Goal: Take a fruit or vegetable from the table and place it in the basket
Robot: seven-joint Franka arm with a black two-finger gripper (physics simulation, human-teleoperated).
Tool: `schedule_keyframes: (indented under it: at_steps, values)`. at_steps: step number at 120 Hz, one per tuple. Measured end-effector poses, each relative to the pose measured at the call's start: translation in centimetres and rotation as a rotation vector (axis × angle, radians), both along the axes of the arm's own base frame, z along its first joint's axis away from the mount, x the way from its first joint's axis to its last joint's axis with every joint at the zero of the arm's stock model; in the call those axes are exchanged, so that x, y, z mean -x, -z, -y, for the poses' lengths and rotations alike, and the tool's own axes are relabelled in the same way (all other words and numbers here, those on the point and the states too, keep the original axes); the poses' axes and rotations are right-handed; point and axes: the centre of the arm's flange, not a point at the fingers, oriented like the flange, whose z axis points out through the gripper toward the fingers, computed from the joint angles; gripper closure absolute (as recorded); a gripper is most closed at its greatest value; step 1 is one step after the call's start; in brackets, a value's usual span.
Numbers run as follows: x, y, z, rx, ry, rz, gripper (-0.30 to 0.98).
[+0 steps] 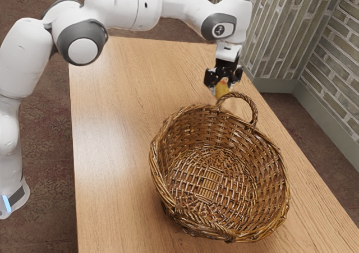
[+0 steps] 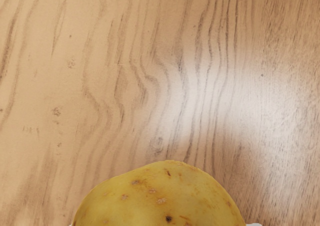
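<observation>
In the exterior view my gripper (image 1: 222,84) points down above the far part of the table, shut on a yellow fruit or vegetable (image 1: 222,89) that sits between its two fingers. The wrist view has the same yellow, brown-speckled piece (image 2: 162,198) large at its lower edge, with wood grain behind it. A brown wicker basket (image 1: 162,177) stands upright on the table, its inside bare. One basket handle (image 1: 254,110) arches up just below and beside the held piece in the exterior view; the piece is outside the basket's opening.
The wooden table (image 1: 112,152) extends under the basket and toward the exterior view's left. A brick wall (image 1: 331,56) rises beyond the table at the exterior view's right. The basket's rim and tall handle stand close to my hand.
</observation>
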Motion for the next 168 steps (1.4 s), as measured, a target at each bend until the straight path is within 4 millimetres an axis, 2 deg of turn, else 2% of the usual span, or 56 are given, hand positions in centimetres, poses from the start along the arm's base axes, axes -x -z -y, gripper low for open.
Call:
schedule_keyframes:
  at_steps: [16,31,46,58,72,83,91,117,140,151,168]
  values:
    - [0.4,-7.1,-0.9,0.009,-0.019,0.100,0.33]
    - [1.4,-11.6,-2.1,0.024,-0.046,0.154,0.33]
    - [2.8,-15.2,-1.7,0.051,-0.041,0.193,0.33]
    - [4.2,-17.6,0.1,0.101,-0.012,0.207,0.33]
    - [5.2,-19.3,5.2,0.162,0.078,0.204,0.33]
    - [5.9,-19.7,8.6,0.194,0.139,0.187,0.33]
    - [6.0,-19.1,10.3,0.209,0.165,0.159,0.33]
    - [6.3,-17.6,18.5,0.232,0.281,0.104,0.34]
    - [7.3,-16.6,24.8,0.230,0.359,0.069,0.33]
    - [7.6,-16.1,26.5,0.229,0.377,0.057,0.34]
    - [7.6,-16.0,26.9,0.228,0.369,0.054,0.33]
